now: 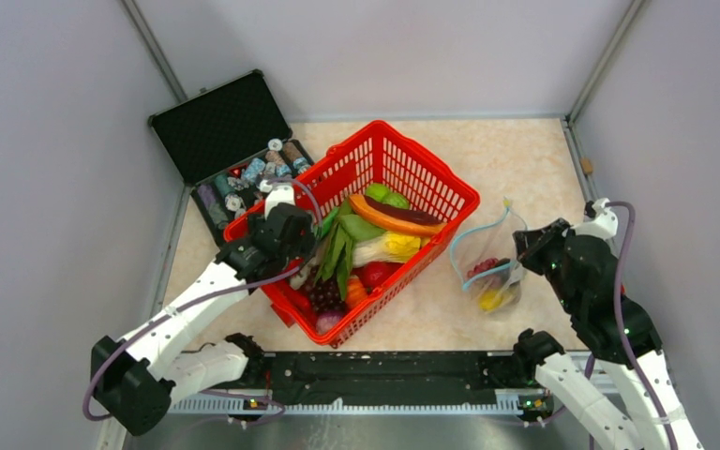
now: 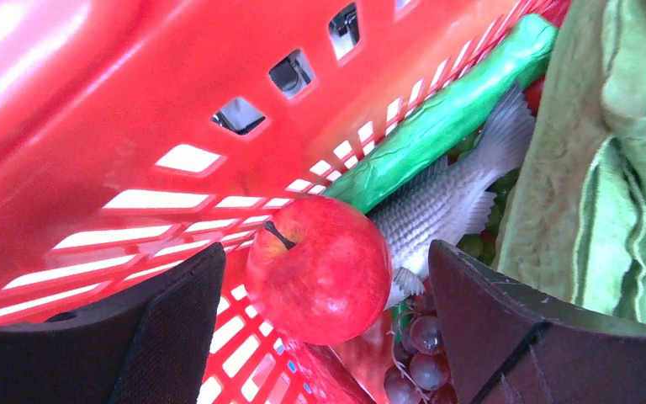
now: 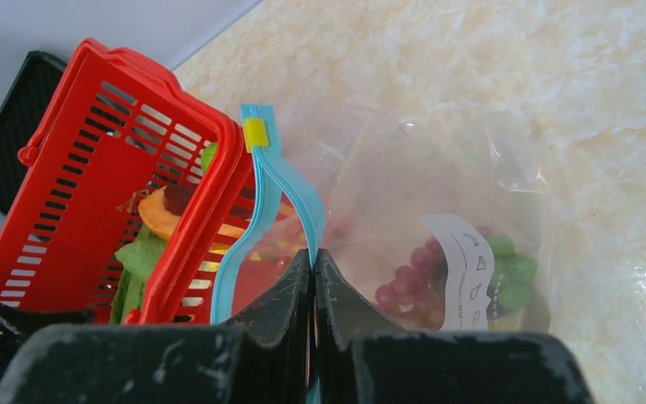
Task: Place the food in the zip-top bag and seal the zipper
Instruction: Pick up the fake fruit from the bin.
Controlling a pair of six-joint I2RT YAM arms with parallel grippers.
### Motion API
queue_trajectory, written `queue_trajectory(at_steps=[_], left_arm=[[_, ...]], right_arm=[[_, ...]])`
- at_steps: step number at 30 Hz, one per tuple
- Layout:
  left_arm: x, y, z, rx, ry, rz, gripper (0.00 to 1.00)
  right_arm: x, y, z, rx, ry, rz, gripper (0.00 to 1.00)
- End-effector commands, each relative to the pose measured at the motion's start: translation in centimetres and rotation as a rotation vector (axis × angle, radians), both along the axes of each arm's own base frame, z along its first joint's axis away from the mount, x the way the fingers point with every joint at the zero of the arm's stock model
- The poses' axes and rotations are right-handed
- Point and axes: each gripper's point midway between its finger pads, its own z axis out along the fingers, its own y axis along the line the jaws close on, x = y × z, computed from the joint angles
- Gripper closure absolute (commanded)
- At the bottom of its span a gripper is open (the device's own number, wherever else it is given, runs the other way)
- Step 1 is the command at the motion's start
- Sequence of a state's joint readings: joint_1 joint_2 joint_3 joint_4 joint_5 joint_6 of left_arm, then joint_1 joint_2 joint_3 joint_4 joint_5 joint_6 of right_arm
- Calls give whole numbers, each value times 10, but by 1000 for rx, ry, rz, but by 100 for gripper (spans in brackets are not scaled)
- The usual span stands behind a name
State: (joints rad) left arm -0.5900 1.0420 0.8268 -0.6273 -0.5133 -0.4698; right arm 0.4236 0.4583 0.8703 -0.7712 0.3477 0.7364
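While my right hand (image 3: 313,259) is pinched fully closed on the zipper (image 3: 279,181), it holds one lip of the zip-top bag (image 3: 412,185) up just beside the red basket (image 1: 436,183). That bag sits on the worktop (image 1: 525,155) with grapes (image 3: 404,282) and some green pieces (image 3: 513,269) already inside. My left hand (image 2: 324,290) is down in the basket, spread wide with a red apple (image 2: 318,282) between its fingers; neither pad looks to touch it yet. I judge the apple light, hard and glossy, so an off-centre pinch could squirt it out. I would close across its widest girth, below the stem. The bag film looks limp and slick, so only the stiffer blue strip is worth gripping.
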Motion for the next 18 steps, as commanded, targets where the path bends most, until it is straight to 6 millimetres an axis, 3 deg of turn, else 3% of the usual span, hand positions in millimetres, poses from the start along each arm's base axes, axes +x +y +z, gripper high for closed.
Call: queue_trajectory(at_steps=[1,9,18], left_arm=[[9,2,24,1,-111,19,11],[-8,17,-17,3,-15,186,12],[1,19,-52,50,11,248,10]], right_arm=[[-3,3,26,65,-67,8,97],[-5,-1,24,56,-58,-7,97],[-6,-1,27,44,-62,2,97]])
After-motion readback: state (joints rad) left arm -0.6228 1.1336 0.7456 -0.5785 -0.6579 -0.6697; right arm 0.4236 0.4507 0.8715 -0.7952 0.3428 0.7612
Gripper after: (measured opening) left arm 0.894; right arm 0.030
